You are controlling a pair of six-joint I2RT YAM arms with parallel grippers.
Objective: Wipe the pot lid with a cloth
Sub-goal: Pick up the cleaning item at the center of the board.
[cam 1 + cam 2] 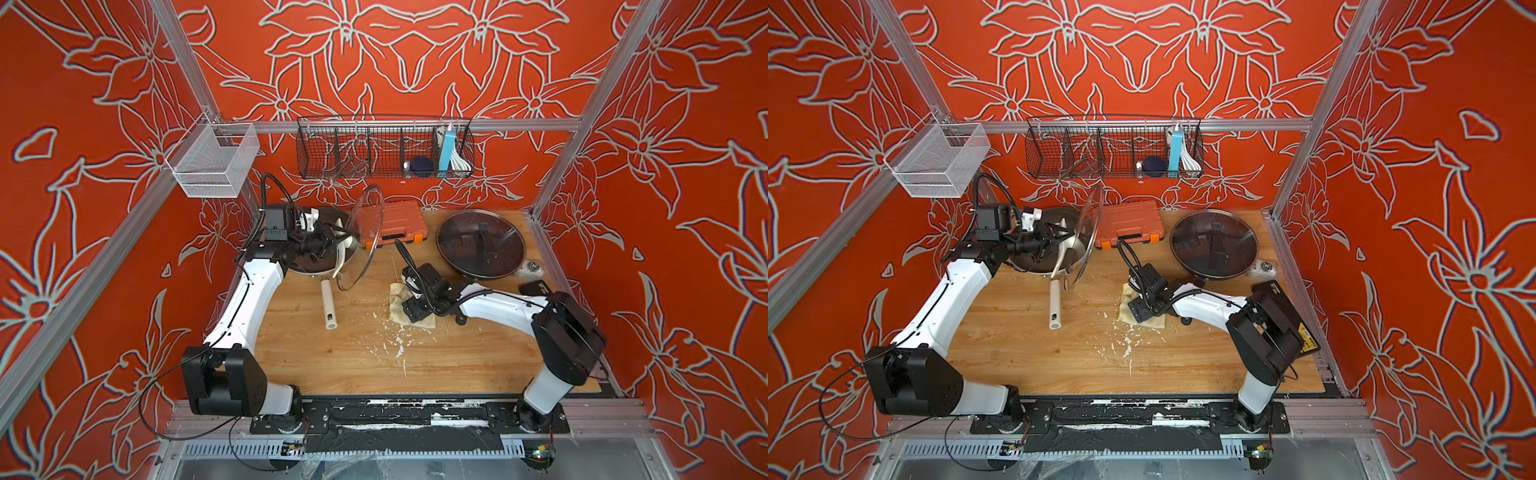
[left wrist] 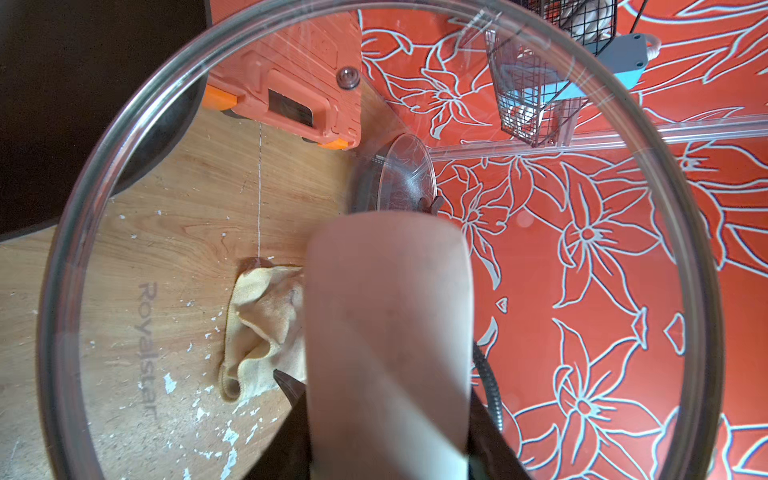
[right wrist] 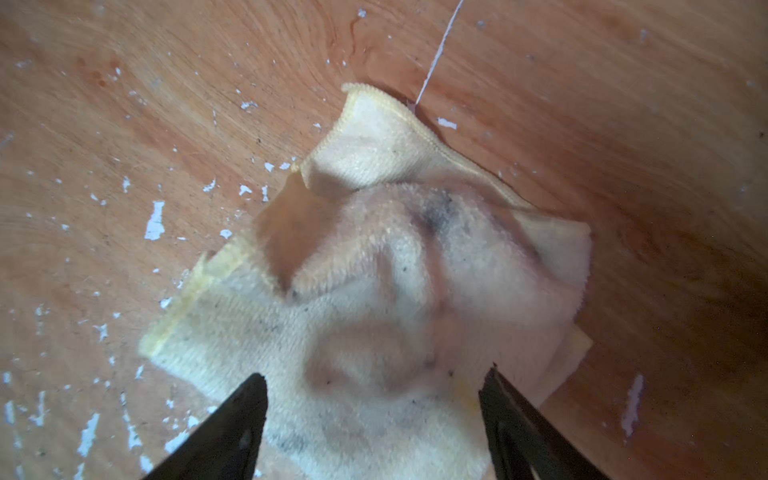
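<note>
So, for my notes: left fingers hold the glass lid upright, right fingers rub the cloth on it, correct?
Not rubbing: the right wrist view shows the cloth lying on the table, right fingers open over it. The rest holds.

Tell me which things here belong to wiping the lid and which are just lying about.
Job: glass lid, cloth.
Lying about: silver pan, dark lidded pan, orange case, black wire basket, white mesh basket.

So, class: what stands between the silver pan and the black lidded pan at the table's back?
In both top views: the upright clear glass lid and an orange plastic tool case.
</note>
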